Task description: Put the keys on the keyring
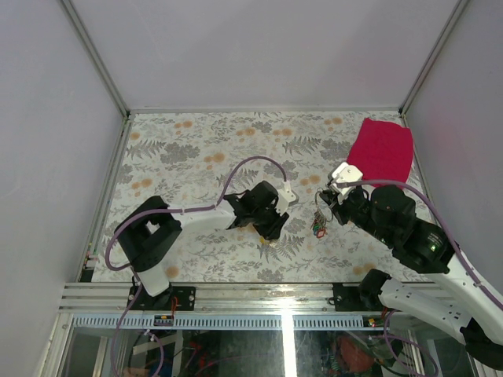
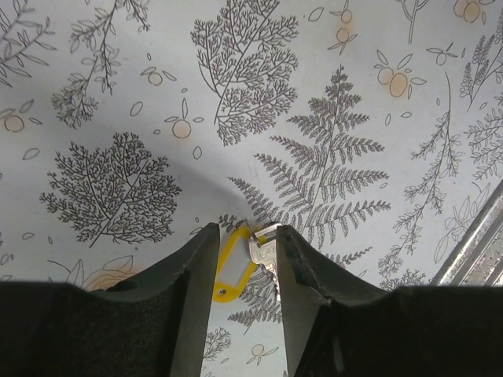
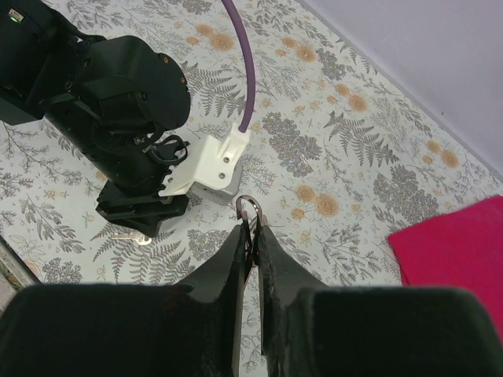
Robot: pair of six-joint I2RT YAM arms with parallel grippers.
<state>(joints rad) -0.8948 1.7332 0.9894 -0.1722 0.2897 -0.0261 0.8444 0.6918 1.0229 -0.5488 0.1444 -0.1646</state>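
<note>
Nearly all of the counter is covered by a pale cloth printed with grey ferns and small orange fruit. Plain white walls close it in on the left, far and right sides, with metal posts at the far corners. A red cloth lies in the far right corner, and an aluminium rail runs along the near edge.

The left gripper sits low over the middle of the counter with its jaws spread. A key with a yellow tag lies flat on the print between them, its silver blade just beside the right-hand finger. To the right, the right gripper has its jaws pressed together on the keyring, a thin loop poking out past the tips. From above, a small cluster of keys dangles from it, with red and green showing.
</note>
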